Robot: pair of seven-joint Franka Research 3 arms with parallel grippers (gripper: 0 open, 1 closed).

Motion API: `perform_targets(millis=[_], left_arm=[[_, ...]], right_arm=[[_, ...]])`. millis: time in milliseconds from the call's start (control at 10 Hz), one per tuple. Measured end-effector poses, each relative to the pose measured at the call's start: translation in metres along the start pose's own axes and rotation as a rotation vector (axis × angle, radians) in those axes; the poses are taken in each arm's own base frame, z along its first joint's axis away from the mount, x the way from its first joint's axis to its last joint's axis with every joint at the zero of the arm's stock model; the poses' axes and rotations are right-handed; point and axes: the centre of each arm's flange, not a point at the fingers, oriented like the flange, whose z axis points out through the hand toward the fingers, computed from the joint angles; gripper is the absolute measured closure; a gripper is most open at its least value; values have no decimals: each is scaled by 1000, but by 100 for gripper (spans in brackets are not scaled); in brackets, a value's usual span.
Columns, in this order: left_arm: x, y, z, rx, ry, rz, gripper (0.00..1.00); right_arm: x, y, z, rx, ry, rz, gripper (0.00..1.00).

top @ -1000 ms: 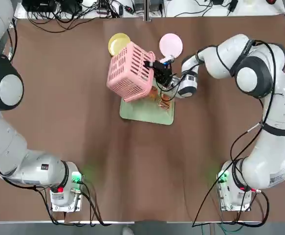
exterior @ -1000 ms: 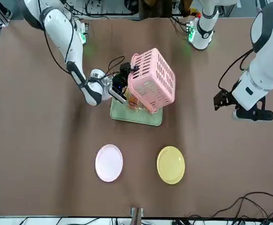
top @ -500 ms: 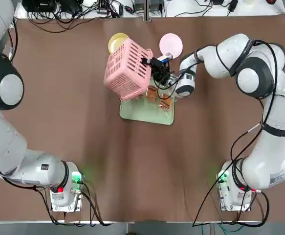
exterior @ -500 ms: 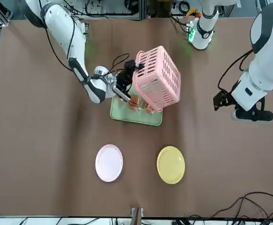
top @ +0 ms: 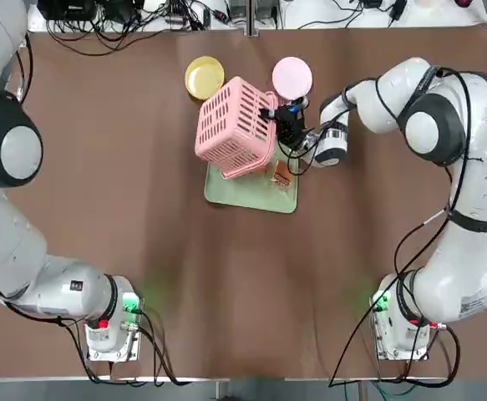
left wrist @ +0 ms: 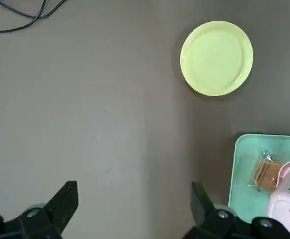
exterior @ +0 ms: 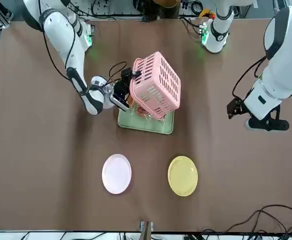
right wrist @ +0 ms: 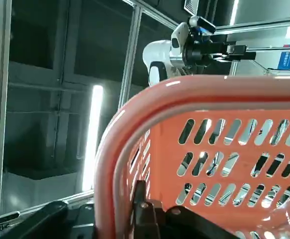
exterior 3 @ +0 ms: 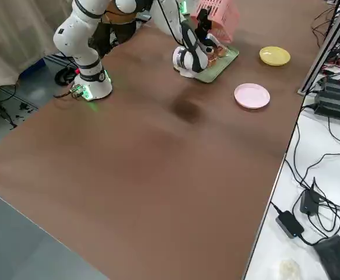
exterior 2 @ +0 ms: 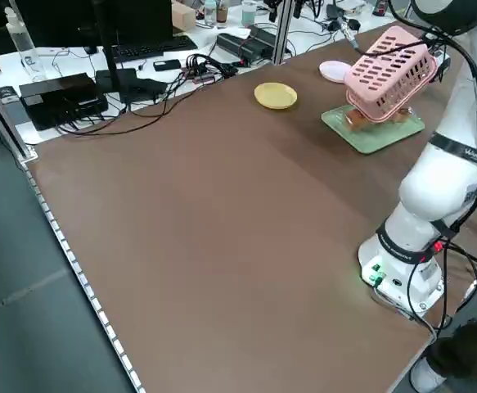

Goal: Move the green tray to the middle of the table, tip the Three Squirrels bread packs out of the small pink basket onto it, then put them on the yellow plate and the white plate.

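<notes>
The small pink basket [top: 236, 128] hangs tipped over above the far part of the green tray [top: 245, 190], its open mouth turned down and toward my right arm, and my right gripper [top: 286, 122] has its jaws clenched on the basket's rim, coming in level from the side rather than from above. The tray lies flat on the counter [top: 143, 251] near its middle, and the Three Squirrels bread packs [top: 280, 174] lie on it just under and beside the basket's lower edge. Beyond the tray, toward the far edge, sit the yellow plate [top: 204, 77] and the white plate [top: 292, 77], apart from each other, each bare on top. My left gripper [left wrist: 135, 209] hovers high over the counter with its jaws spread wide and nothing between them. From overhead the basket covers most of what lies on the tray, with only one orange-brown pack clear by its corner. The front view shows packs peeking out below the basket's mouth on the tray. My left wrist view catches a single pack on the tray's corner beside the basket's rim. My right wrist view is filled by the lattice wall and rim at my jaws.
</notes>
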Motion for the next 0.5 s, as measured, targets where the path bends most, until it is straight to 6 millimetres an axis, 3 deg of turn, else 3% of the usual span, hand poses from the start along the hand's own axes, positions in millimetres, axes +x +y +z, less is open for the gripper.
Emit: perform_targets(millis=[500], left_arm=[[-1,11,5,2,-16,19,0]], right_arm=[[3,22,81,-23,69,-30,94]])
